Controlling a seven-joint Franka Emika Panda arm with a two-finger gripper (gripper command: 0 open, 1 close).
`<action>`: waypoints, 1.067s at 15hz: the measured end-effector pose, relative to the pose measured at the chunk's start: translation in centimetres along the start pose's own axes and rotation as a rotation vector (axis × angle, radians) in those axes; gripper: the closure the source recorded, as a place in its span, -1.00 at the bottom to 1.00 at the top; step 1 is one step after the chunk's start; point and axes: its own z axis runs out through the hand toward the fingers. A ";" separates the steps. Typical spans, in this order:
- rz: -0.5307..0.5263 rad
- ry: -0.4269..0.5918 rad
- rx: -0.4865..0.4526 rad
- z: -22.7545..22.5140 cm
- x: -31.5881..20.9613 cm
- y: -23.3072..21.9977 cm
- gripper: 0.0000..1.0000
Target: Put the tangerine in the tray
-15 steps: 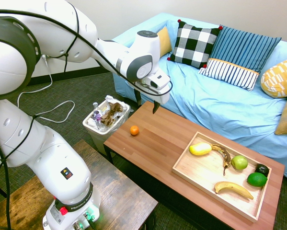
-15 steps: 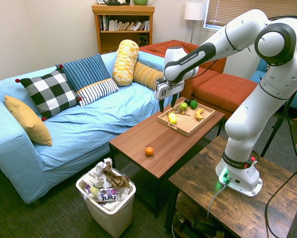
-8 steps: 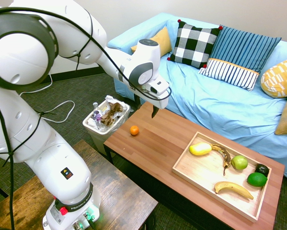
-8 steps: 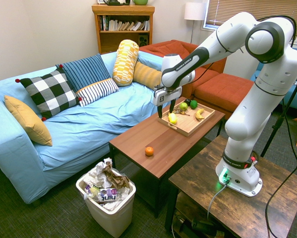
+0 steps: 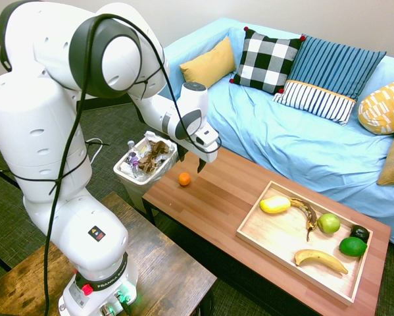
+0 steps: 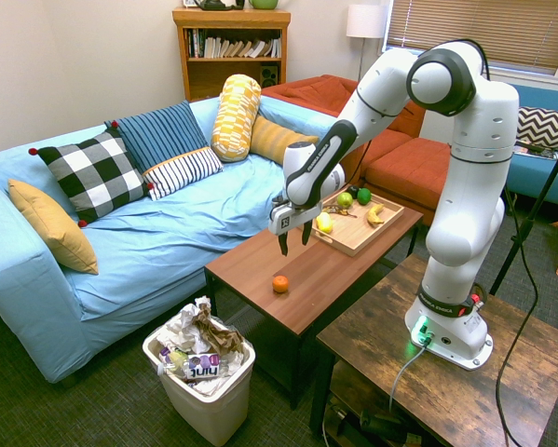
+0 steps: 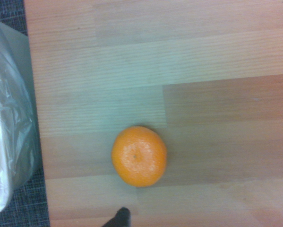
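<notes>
so, tangerine [image 6: 280,284] unpicked on the table [image 6: 251,264], gripper [image 6: 295,244] wide and empty; grasp, carry, drop into tray [image 6: 353,247] all remain!

Light, matt, smooth-looking wood for the tray [image 5: 248,236]; reddish-brown, striped wood grain for the coffee table [image 5: 218,189]. Soft, wrinkled blue cloth over the sofa [image 6: 157,247]. Thin, glossy, crinkled plastic for the bin liner [image 7: 19,113]; crumpled brown paper [image 5: 154,157] inside. Slightly shiny, finely dimpled peel on the tangerine [image 7: 139,156].

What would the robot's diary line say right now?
gripper: open, empty, above table | tangerine: on table | tray: holds other fruit | task: not done
</notes>
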 end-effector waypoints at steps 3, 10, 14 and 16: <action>-0.003 -0.024 -0.032 3.7 0.1 -1.3 -1.00; -0.016 -0.060 -0.082 10.5 0.2 -4.4 -1.00; 0.006 -0.076 -0.086 11.9 0.3 -4.9 1.00; 0.009 -0.079 -0.086 11.9 0.1 -5.0 1.00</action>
